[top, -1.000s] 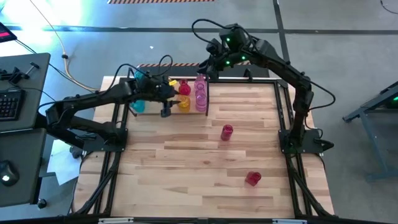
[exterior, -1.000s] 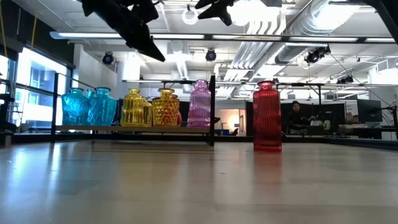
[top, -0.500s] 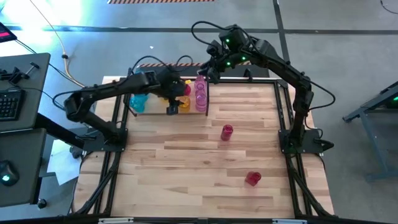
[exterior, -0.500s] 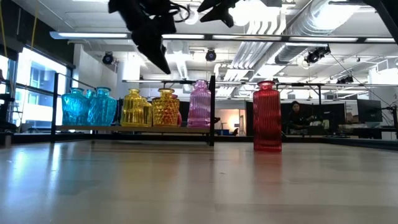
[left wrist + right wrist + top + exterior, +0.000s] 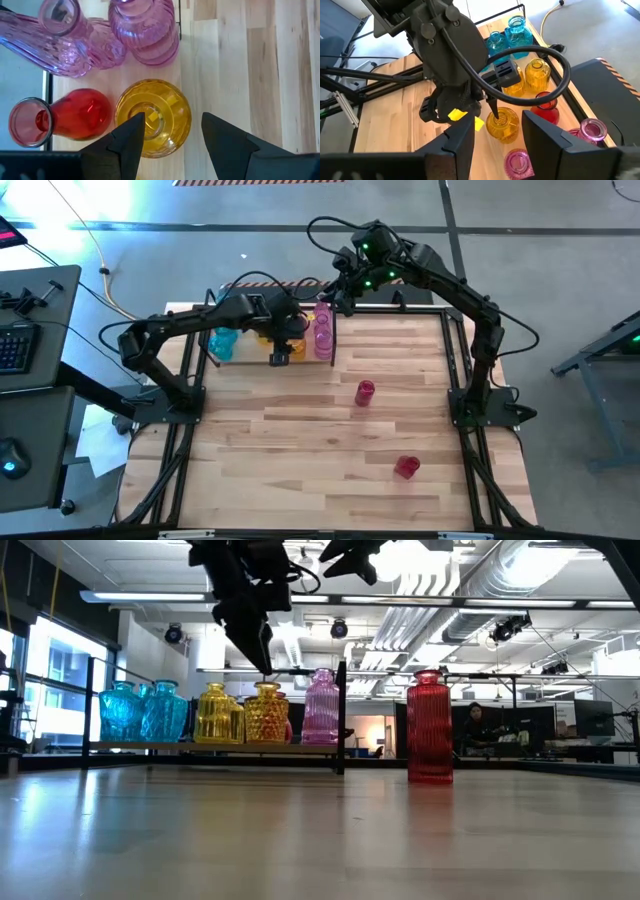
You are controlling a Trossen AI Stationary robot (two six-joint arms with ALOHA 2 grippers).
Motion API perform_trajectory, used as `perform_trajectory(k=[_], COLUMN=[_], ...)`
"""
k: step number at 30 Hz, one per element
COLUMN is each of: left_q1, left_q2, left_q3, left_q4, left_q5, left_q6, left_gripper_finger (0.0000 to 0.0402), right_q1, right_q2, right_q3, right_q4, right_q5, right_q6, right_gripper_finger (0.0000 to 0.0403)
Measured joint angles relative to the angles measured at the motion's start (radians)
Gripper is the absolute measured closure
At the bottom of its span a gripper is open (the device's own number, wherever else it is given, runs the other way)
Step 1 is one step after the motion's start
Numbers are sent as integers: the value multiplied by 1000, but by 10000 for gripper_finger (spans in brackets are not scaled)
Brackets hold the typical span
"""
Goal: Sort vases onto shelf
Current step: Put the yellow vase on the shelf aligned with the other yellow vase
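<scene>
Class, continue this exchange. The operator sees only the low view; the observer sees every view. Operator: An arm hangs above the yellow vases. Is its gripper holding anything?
Observer: No. The left gripper is open and empty, right over the bulbous yellow vase on the shelf.
Operator: I see one red vase off the shelf. Any more?
Observer: Yes, two stand there: the mid-table red vase and the front red vase, nearer the table's front edge.
Operator: And the right arm?
Observer: The right gripper hovers open beyond the shelf's far edge.
</scene>
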Motion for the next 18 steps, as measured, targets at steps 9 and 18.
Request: perform_trajectory(k=[9, 18], left_q1=[16, 17], left_q2=[15, 40], left_q3=[0, 0], left_q4=[2, 8], left_q5=[-3, -2], left_q6=[-7, -6], left_gripper_finger=[215, 216], right_q1=[0, 0], right_q2=[0, 0], right_q3=[0, 0], right_q4=[0, 0], right_q5=[-2, -3], right_q6=[-7, -5], right_gripper_finger=[258, 258])
